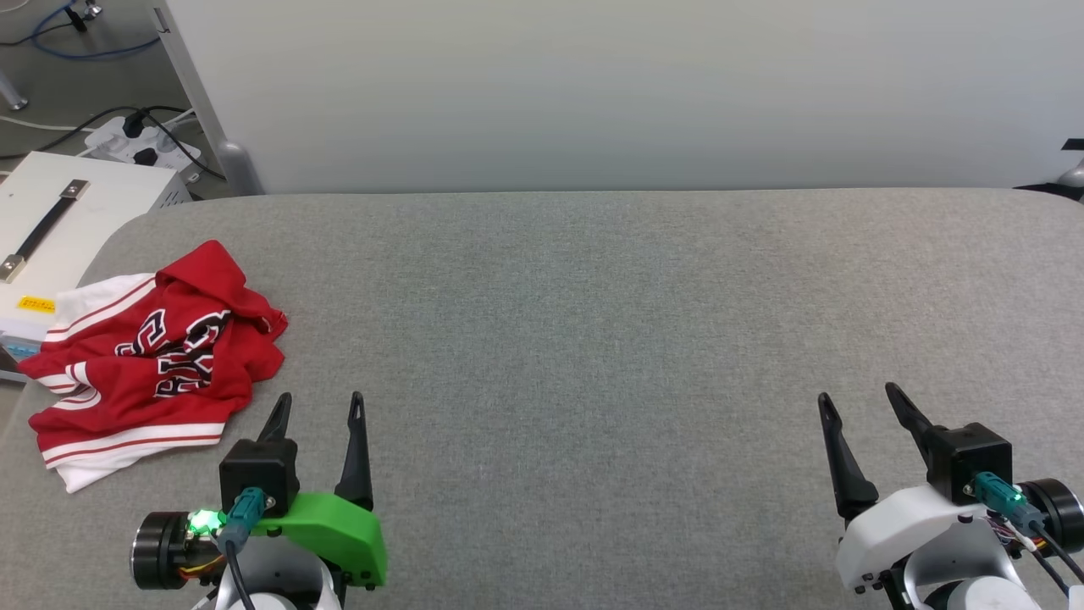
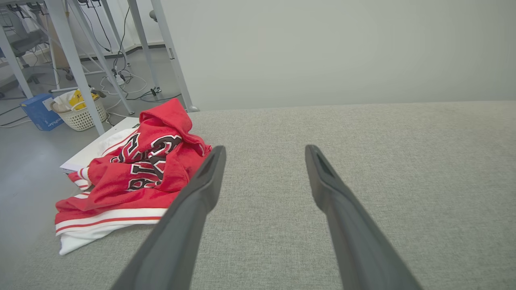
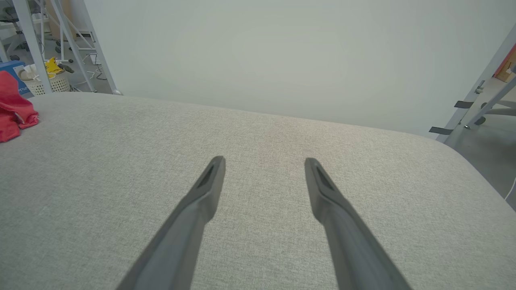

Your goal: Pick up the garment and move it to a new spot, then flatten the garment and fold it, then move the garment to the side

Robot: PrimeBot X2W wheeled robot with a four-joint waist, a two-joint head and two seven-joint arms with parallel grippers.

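So, garment point(image 1: 152, 356) crumpled at left edge of table point(image 1: 593, 296); left gripper point(image 1: 322, 396) just beside it, jaws spread, probably staged for pickup; right gripper point(image 1: 856, 391) well apart, spread, empty.

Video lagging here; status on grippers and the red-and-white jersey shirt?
Left gripper open, empty. Right gripper open, empty. Crumpled red-and-white jersey shirt at grey fabric table's left edge, untouched. Nothing in between.

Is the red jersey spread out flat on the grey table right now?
No, the red jersey lies bunched in a rumpled heap near the left edge of the grey table, with folds piled over its lettering.
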